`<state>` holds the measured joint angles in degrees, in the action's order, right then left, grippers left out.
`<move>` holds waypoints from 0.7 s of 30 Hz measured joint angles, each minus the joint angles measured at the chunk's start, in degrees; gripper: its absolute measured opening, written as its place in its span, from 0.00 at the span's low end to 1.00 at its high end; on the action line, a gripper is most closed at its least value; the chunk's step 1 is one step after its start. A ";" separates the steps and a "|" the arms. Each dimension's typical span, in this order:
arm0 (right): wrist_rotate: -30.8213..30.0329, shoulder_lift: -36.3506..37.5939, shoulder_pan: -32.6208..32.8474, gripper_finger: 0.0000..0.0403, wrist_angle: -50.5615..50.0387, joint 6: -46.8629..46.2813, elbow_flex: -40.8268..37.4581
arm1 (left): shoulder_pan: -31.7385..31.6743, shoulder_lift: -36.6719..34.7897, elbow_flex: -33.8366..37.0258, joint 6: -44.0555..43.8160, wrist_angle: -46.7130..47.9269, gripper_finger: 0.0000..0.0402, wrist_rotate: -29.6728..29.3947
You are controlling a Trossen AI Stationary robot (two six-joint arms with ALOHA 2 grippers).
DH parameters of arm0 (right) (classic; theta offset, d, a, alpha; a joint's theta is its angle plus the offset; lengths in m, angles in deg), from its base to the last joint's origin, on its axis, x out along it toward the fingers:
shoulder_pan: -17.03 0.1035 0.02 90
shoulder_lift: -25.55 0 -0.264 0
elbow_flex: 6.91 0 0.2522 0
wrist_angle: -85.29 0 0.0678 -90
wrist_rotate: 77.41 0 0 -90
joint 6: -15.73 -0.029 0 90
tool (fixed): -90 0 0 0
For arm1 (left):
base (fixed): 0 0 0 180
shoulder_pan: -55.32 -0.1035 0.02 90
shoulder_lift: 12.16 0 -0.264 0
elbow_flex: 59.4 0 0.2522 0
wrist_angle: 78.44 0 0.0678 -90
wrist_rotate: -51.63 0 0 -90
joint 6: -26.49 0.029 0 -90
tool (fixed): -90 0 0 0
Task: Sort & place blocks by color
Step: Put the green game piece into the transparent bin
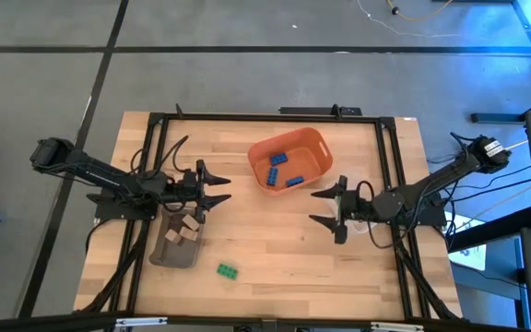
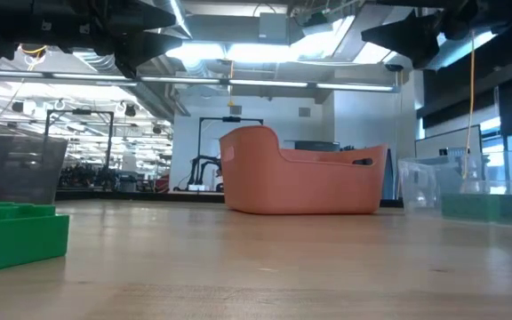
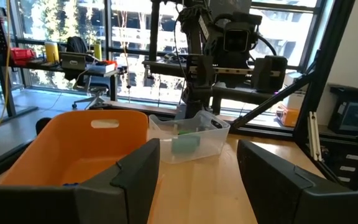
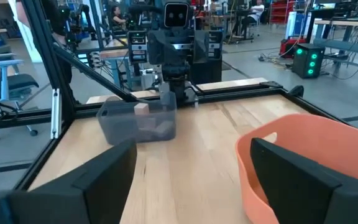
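1. Sitting alone near the table's front edge: one green block (image 1: 227,270), well apart from both grippers; it is filling the near left of the low view (image 2: 16,233).
2. Lying just behind and left of it: the grey tray (image 1: 166,254), carrying several tan blocks (image 1: 188,231).
3. Hovering over the tray's far end: the left gripper (image 1: 219,187), fingers part open, gripping nothing. It is pointing toward table centre.
4. Hovering at mid-table on the right side: the right gripper (image 1: 324,207), fingers spread wide, gripping nothing. It is facing the left arm across bare wood.
5. Sitting at the far centre between the two arms: the orange bin (image 1: 312,145), holding three blue blocks (image 1: 277,160) that I can count from above.
6. Showing through the left wrist view: the bin (image 3: 73,149) close ahead, and beyond it a clear tub (image 3: 194,140) with something green inside; cannot tell what exactly.
7. Showing through the right wrist view: the bin rim (image 4: 303,149) close, the tray (image 4: 138,121) farther off with a tan block (image 4: 142,109) sticking up above its wall, and the left arm behind it.
8. Running around the table edge: a black frame (image 1: 265,117).
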<state>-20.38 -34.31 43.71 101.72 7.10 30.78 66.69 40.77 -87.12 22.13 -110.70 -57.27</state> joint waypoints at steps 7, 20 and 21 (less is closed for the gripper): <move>0.00 0.00 0.00 0.79 0.07 -0.03 -0.02 | 0.00 0.00 0.00 -1.09 0.06 0.52 0.16; 0.09 0.00 0.00 0.79 -0.88 -0.15 -0.04 | 0.00 -0.01 0.00 -1.60 0.07 0.52 4.08; 0.09 0.00 0.00 0.79 -0.94 -0.23 -0.04 | 0.00 0.00 0.00 -1.60 0.07 0.52 5.90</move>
<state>-20.29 -34.31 43.71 100.78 6.86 30.73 66.69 40.77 -87.12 20.53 -110.63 -51.37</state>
